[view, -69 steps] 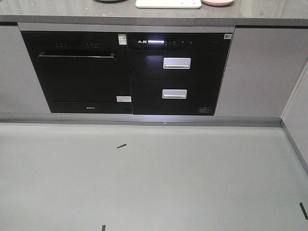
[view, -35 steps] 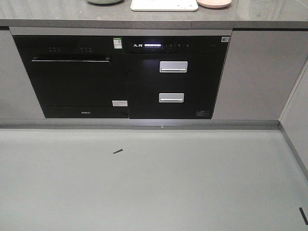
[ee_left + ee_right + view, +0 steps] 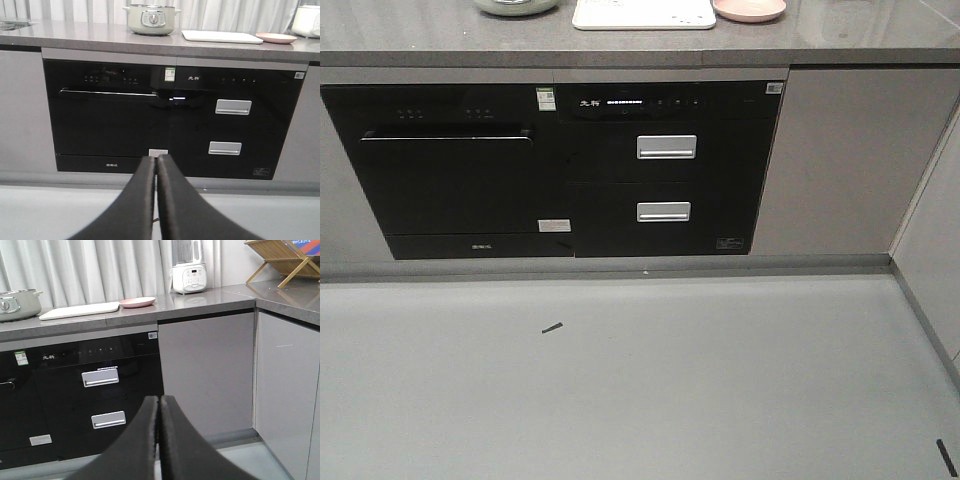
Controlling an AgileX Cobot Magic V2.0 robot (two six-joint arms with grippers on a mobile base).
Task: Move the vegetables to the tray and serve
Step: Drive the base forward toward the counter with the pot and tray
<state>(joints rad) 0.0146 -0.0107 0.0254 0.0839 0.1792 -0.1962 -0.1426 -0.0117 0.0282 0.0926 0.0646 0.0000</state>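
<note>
The cream tray (image 3: 642, 14) lies flat on the grey counter (image 3: 640, 45) above the black appliances; it also shows as the tray (image 3: 221, 36) in the left wrist view and the tray (image 3: 80, 310) in the right wrist view. No vegetables show in any view. My left gripper (image 3: 156, 159) is shut with nothing between its fingers, well in front of the cabinets and above counter height. My right gripper (image 3: 160, 399) is shut and empty too, facing the drawers. Neither gripper shows in the front view.
A pale green pot (image 3: 151, 19) stands left of the tray and a pink plate (image 3: 276, 37) right of it. A white blender (image 3: 189, 270) and a wooden rack (image 3: 282, 257) are further right. Black dishwasher (image 3: 450, 175) and drawer unit (image 3: 665, 170) sit under the counter. Grey floor (image 3: 640, 380) lies ahead.
The front view has shifted: the cabinets slid left and down in frame, and more of the counter top, pot, tray and plate shows. The drawer unit's lit display has gone dim.
</note>
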